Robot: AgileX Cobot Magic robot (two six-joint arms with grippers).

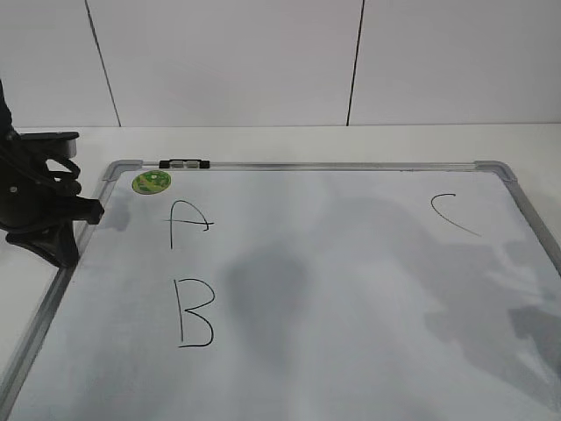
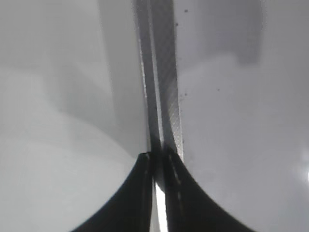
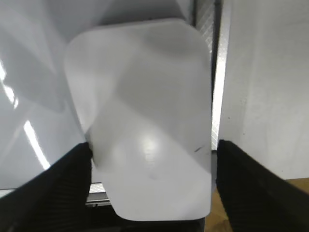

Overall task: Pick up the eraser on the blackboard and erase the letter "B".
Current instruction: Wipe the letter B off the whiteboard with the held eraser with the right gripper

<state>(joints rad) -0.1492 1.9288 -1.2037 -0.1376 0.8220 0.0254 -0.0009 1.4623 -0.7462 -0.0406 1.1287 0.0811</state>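
The blackboard [image 1: 351, 298], a white board in a silver-grey frame, lies flat across most of the tabletop [image 1: 263, 140], its far edge near the tabletop's far edge. A round green sticker [image 1: 151, 181] and a small black-and-silver clip [image 1: 185, 163] sit at the board's far left corner. Below the sticker stands a black "A" [image 1: 189, 223], and below that the letter "B" [image 1: 194, 313], toward the left edge. A curved "C" stroke [image 1: 453, 213] lies toward the far right corner.

The left pincer [image 2: 158, 162] is at the board's left frame rail [image 2: 161, 87]; its two dark fingers are closed on each other above the rail, gripping nothing.

In the right wrist view the eraser [image 3: 145, 121], a white rounded block, is up off the board over a frame rail. The right pincer [image 3: 152, 159] is spread wide, one finger on either side of the eraser; whether the fingers touch it cannot be told. The exterior view does not show the eraser.
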